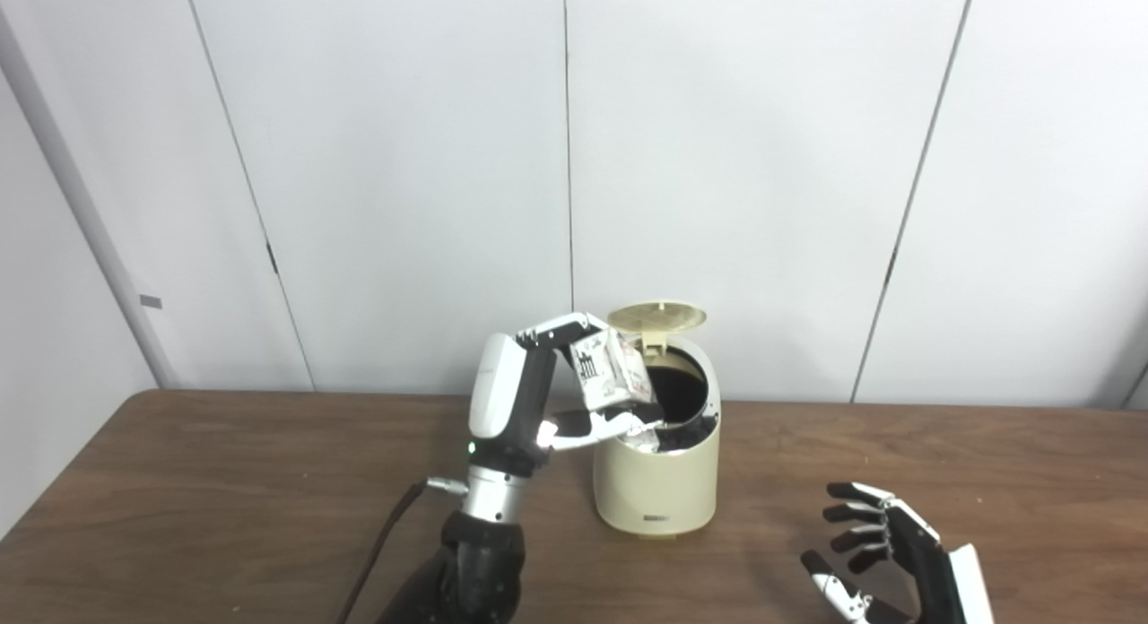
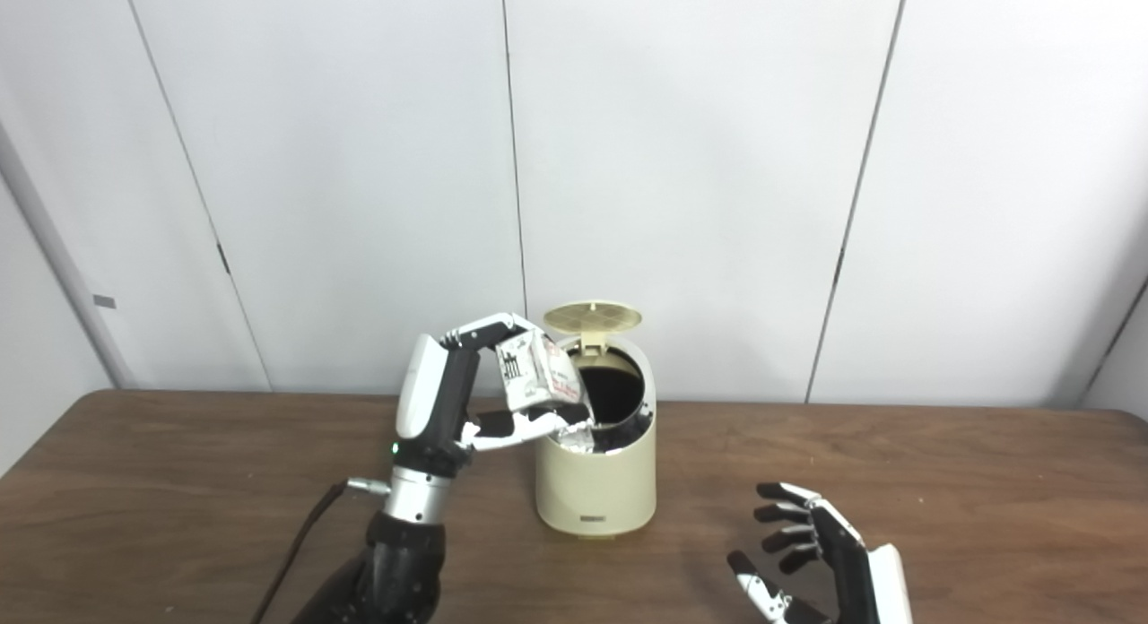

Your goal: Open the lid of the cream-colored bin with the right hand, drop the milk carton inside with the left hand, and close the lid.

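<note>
The cream-colored bin (image 1: 657, 481) stands on the wooden table (image 1: 224, 481) near the middle, its round lid (image 1: 656, 316) swung up and back so the dark inside shows. My left hand (image 1: 538, 391) is raised at the bin's left rim, shut on a white milk carton (image 1: 608, 368) with dark print, held tilted over the opening. A white reflection shows in the glossy rim under the carton. My right hand (image 1: 883, 557) rests low at the front right, open with fingers spread, apart from the bin.
White wall panels stand right behind the table's far edge. A dark cable (image 1: 381, 543) runs along my left forearm toward the front edge. Bare wood lies to the left of the arm and between the bin and my right hand.
</note>
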